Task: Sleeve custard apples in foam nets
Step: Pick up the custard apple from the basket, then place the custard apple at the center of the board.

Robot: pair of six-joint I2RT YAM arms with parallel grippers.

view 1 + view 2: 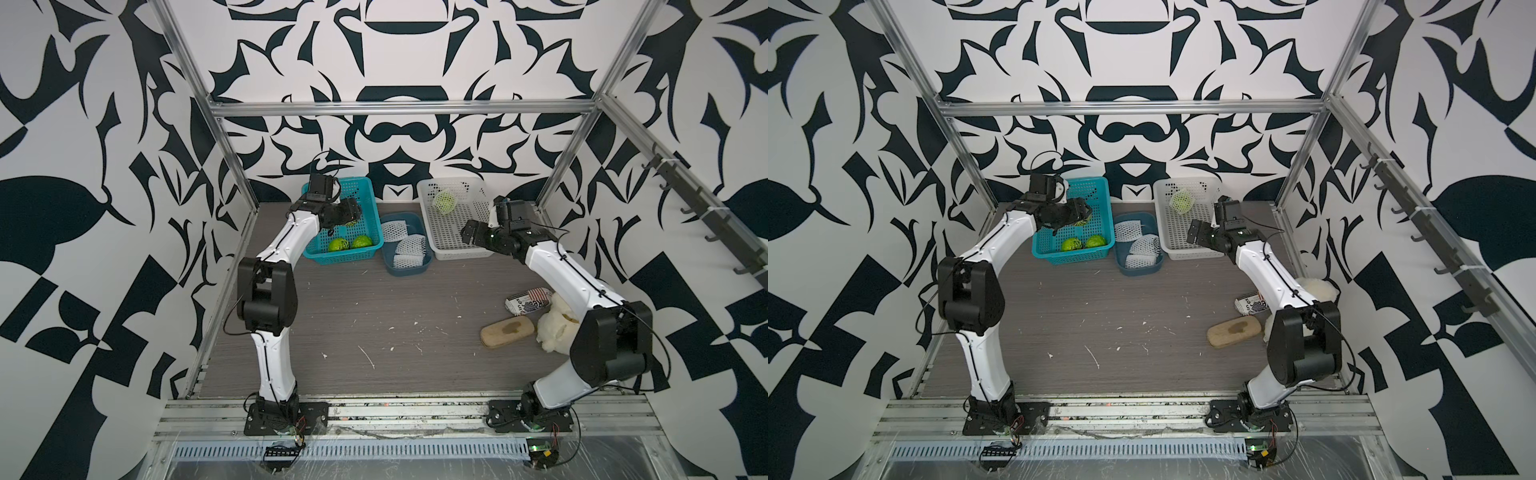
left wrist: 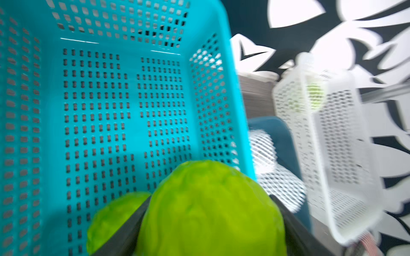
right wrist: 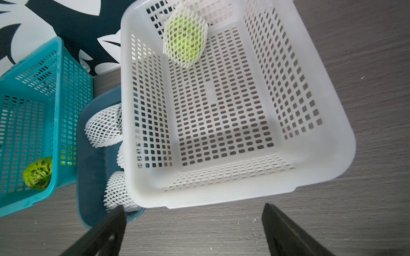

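apples [image 1: 338,245] in teal basket [image 1: 345,257], nets [image 1: 409,246] in tray [image 1: 409,271]

Only the crumpled black-and-white printed packet [image 1: 527,302], near the right edge of the table [image 1: 374,316], bears lettering; it is too small to read.

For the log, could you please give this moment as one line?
left tool: holds custard apple | right tool: open, empty | white basket: one sleeved apple

Foam nets [image 1: 409,246] lie in tray [image 1: 405,272] between 2 baskets [image 1: 345,254].
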